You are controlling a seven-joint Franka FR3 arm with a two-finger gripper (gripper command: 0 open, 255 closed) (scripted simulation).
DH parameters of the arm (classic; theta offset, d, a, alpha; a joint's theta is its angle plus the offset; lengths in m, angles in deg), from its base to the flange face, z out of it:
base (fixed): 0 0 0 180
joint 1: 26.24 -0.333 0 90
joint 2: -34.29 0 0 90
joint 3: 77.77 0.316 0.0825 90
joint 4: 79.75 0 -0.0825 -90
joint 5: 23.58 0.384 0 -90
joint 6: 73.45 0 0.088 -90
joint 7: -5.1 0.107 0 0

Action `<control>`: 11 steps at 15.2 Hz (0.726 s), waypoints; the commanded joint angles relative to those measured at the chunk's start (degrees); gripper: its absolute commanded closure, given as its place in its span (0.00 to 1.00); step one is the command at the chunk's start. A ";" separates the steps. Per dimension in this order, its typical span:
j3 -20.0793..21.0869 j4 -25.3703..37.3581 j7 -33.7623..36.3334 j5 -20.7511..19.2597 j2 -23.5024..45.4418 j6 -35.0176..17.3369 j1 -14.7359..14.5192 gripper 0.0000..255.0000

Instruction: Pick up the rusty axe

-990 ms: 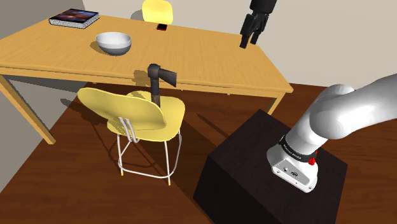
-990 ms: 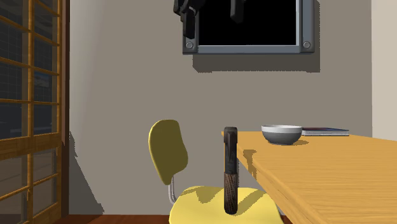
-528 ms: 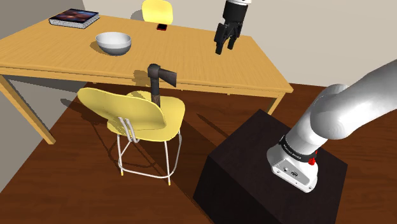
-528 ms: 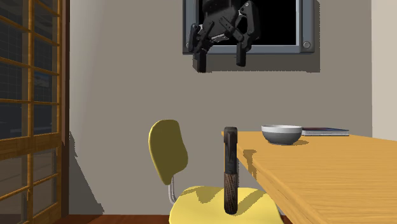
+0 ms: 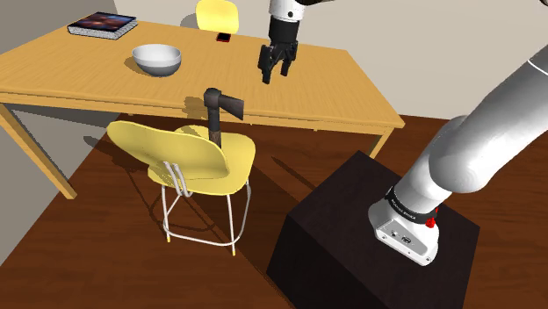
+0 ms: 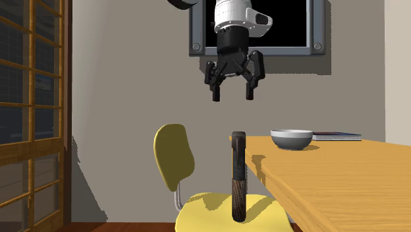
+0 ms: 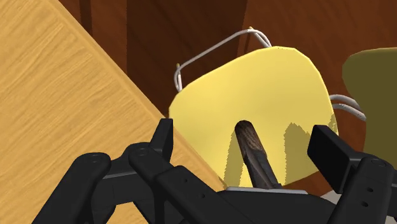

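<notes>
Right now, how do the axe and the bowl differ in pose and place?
The axe stands upright on the chair seat; the bowl sits on the table. The axe is dark, tall and narrow; the bowl is pale grey, wide and low. Shared: the end effector hangs open above them, touching neither.

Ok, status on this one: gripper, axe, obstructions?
Gripper, jaws open, empty, well above the axe. Axe upright on yellow chair, beside the table edge. Nothing between them.
</notes>
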 commanded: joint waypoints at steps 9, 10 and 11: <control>2.42 17.74 5.48 -4.77 21.63 -4.38 -2.92 0.00; 2.49 19.98 5.96 -5.32 23.87 -4.40 -3.35 0.00; 2.53 22.33 6.41 -5.87 26.14 -4.33 -3.80 0.00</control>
